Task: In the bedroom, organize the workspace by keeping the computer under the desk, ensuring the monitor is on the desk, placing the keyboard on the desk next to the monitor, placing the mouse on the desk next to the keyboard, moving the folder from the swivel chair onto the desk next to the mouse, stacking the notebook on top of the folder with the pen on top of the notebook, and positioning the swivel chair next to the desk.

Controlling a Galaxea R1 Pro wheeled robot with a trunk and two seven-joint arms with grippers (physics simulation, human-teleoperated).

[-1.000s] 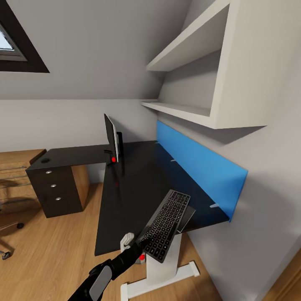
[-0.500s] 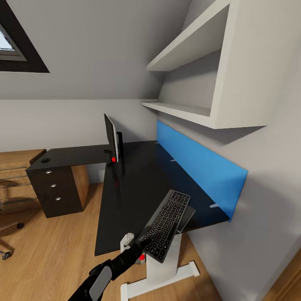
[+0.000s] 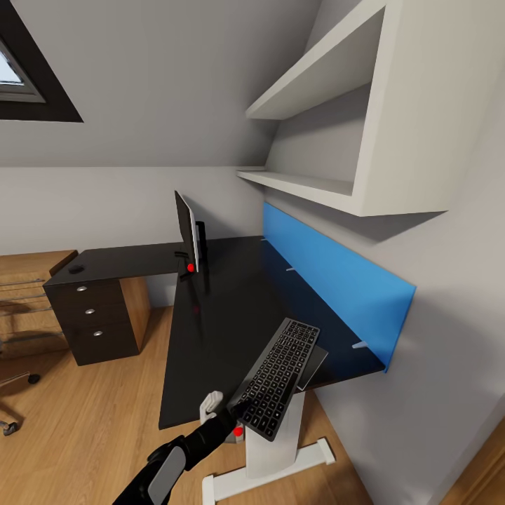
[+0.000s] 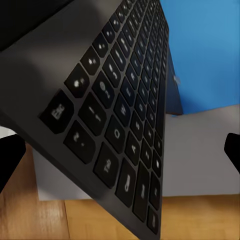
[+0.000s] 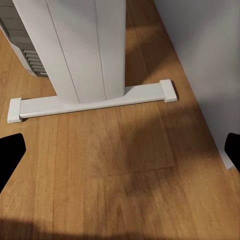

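Left claw (image 3: 235, 409), lower centre of head frame, is open at the slim dark-grey keyboard (image 3: 277, 367), tilted and overhanging the glossy black table (image 3: 224, 308); right claw spread wide over wood-grain floor (image 5: 120, 170).

Keyboard (image 3: 275, 379) overhanging desk (image 3: 224, 308) corner; monitor (image 3: 186, 231) upright.

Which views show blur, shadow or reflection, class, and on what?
Left wrist view: the keyboard is close and soft, its key legends smeared. Right wrist view: broad soft shadows cross the wooden floor. Head view: the glossy desk mirrors the monitor and its red light.
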